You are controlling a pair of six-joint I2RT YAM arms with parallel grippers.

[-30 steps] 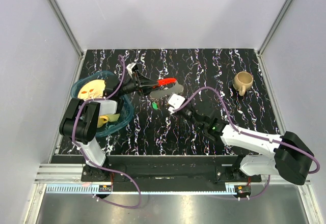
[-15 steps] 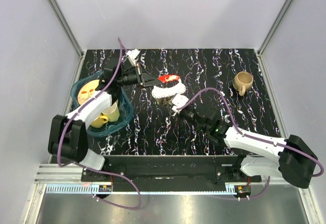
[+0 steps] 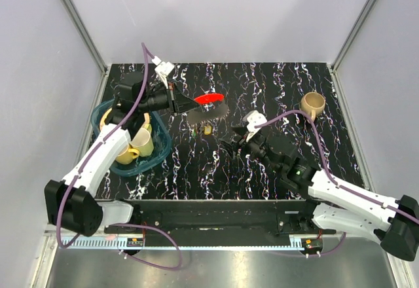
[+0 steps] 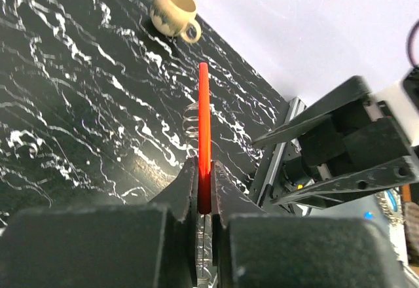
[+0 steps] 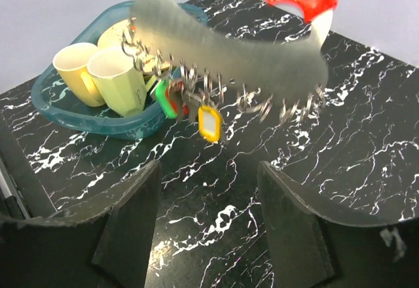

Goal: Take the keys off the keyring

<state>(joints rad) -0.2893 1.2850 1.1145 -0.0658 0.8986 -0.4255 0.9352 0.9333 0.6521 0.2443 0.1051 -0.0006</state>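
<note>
Red-tagged keyring (image 4: 203, 105) in left tool (image 4: 203, 173)

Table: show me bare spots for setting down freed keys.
Bare: between the basin and the right arm; also the far strip left of the tan mug. Crowded: the centre, where the keyring hangs from the left gripper, facing the open right gripper.

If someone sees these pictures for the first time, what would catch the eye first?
The bright red keyring, pinched in the left gripper above the table, with coloured keys dangling under it. Then the open right gripper facing them, and the teal basin holding mugs at the left.
</note>
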